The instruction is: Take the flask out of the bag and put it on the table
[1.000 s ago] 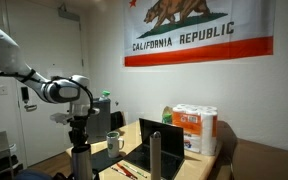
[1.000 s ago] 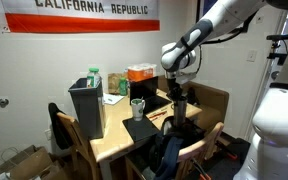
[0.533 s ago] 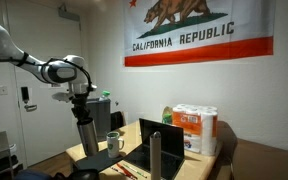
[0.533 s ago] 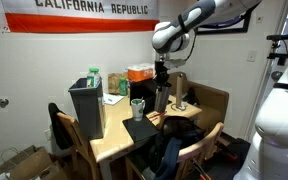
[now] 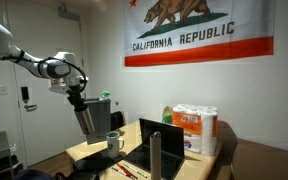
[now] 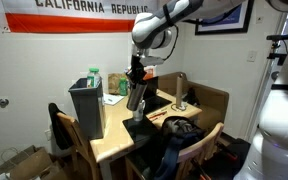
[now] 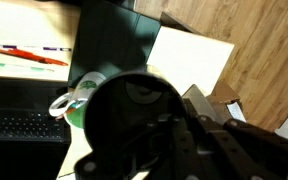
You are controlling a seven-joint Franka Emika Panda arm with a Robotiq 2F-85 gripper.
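Your hand [image 5: 77, 100] is shut tight on the flask [image 5: 86, 122]. It holds the flask tilted in the air above the table [image 6: 110, 143], near the mug [image 5: 115, 143]. The flask is out of the bag [image 6: 169, 155]. Now you only need to set it down.

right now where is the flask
The flask is in the air, held tilted in the gripper. In an exterior view it hangs over the table, just up and left of the mug.
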